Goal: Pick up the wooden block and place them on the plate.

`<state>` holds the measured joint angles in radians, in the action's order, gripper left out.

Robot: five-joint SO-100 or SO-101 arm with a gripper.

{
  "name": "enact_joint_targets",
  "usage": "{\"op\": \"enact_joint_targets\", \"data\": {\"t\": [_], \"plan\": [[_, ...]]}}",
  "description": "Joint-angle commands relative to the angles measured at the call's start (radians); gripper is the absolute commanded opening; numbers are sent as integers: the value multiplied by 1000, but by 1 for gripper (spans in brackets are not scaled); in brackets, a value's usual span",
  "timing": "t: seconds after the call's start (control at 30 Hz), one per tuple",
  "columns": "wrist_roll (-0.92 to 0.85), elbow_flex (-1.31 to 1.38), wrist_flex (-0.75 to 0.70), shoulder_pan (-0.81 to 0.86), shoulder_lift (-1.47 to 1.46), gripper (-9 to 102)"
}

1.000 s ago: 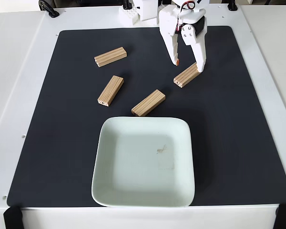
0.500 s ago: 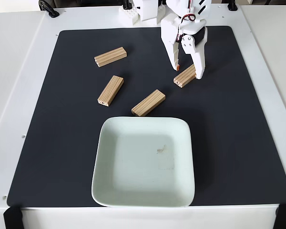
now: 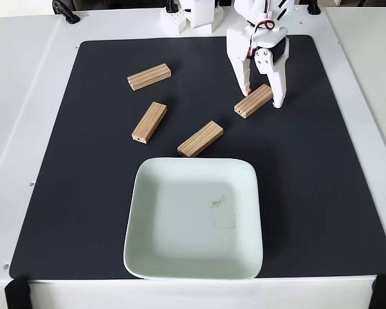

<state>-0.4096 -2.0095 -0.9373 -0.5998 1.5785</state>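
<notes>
Several light-tan wooden blocks lie on the black mat. One block (image 3: 253, 101) lies tilted at the upper right, and my white gripper (image 3: 262, 96) stands open over its upper end, one finger on each side of it. Other blocks lie at the upper left (image 3: 149, 76), left of centre (image 3: 149, 121) and just above the plate (image 3: 200, 138). The pale mint-green plate (image 3: 148, 219) sits at the front centre with a small brownish mark in its middle and holds nothing else.
The black mat (image 3: 321, 193) covers most of the white table (image 3: 26, 96). The arm's white base (image 3: 193, 16) stands at the back edge. Black clamps sit at the table's front corners (image 3: 16, 293).
My gripper has shifted to the right and lowered around the upper-right block's end. The block stays in about the same place.
</notes>
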Motion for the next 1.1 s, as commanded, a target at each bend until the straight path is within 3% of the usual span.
{"op": "enact_joint_targets", "data": {"t": [0.0,0.43,0.67,0.87,1.07], "plan": [[-2,55,8,-3,-34,27],[-2,58,8,-6,-49,25],[-2,58,8,0,-51,-1],[-3,38,2,-8,0,1],[-11,-15,-5,3,331,1]]}}
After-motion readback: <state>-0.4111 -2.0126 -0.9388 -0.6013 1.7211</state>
